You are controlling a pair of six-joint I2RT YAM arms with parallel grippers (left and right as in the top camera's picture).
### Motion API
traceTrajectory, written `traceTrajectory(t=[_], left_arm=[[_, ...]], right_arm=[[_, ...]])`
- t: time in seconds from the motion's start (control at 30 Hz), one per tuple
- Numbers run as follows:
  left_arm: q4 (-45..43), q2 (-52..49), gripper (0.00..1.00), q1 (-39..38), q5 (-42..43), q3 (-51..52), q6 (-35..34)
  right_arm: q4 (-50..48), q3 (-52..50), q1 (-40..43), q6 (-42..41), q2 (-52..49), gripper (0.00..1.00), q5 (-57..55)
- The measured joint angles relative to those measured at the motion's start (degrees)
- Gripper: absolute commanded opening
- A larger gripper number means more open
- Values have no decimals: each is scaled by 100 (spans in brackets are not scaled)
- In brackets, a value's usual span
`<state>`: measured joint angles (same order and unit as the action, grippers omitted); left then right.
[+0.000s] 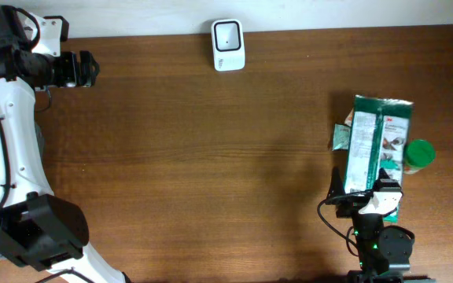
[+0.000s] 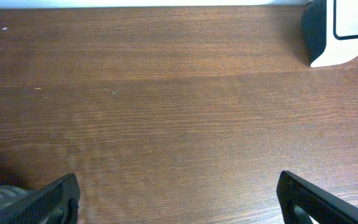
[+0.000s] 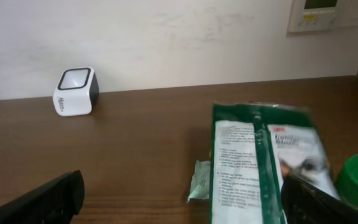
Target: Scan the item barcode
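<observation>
Both jaws wide apart.

Overhead: fixed above, looks straight down on the whole counter (image 1: 211,157).
Left wrist: high above the wood, faces the far edge.
Right wrist: low, slanted toward the back wall (image 3: 166,37), farther off.
Shared by all three: the scanner (image 1: 228,45).

Scanner (image 1: 228,45) at table's (image 1: 171,157) back edge — packet (image 1: 376,145) right.
</observation>
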<state>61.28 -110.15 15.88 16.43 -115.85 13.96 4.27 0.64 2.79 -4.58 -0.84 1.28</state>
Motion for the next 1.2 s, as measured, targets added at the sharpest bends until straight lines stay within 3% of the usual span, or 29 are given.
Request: traceTrajectory(t=[0.5, 0.63, 0.93, 1.2], left_arm=[[61, 35, 99, 0, -15, 2, 0], [-295, 529, 99, 0, -42, 299, 0], [-3880, 3486, 99, -11, 22, 3818, 4], [-6161, 5748, 99, -68, -31, 7298, 4]], right_arm=[[0, 0, 0, 4, 0, 98, 0], [0, 0, 0, 4, 0, 98, 0], [0, 0, 0, 2, 0, 98, 0], [2, 0, -4, 7, 7, 98, 0]])
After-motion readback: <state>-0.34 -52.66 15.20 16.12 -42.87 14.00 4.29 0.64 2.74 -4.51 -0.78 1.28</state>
